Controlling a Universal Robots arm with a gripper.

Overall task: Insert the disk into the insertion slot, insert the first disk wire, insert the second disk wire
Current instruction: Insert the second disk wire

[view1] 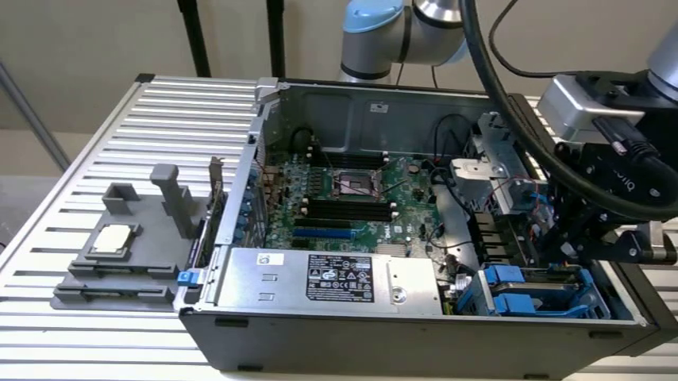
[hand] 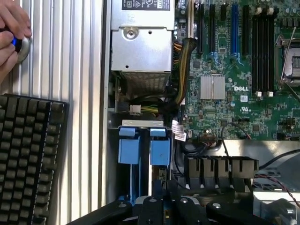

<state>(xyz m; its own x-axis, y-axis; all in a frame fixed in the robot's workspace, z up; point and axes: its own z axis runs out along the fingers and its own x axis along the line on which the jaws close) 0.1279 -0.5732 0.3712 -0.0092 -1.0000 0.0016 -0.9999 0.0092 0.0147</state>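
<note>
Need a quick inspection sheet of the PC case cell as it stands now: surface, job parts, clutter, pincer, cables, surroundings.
Surface: ribbed metal table carrying an open computer case.
Job's things: insertion slot with blue tabs sits in the case corner beside the power-supply box; whether the disk is seated cannot be told.
Clutter: grey fixture holding a small chip, keyboard.
Pincer: pincer hangs above the slot's blue tabs; nearly shut.
Cables: yellow-black bundle next to the power supply; thick black hose along the arm.
Surroundings: a person's hand on a round knob.
</note>
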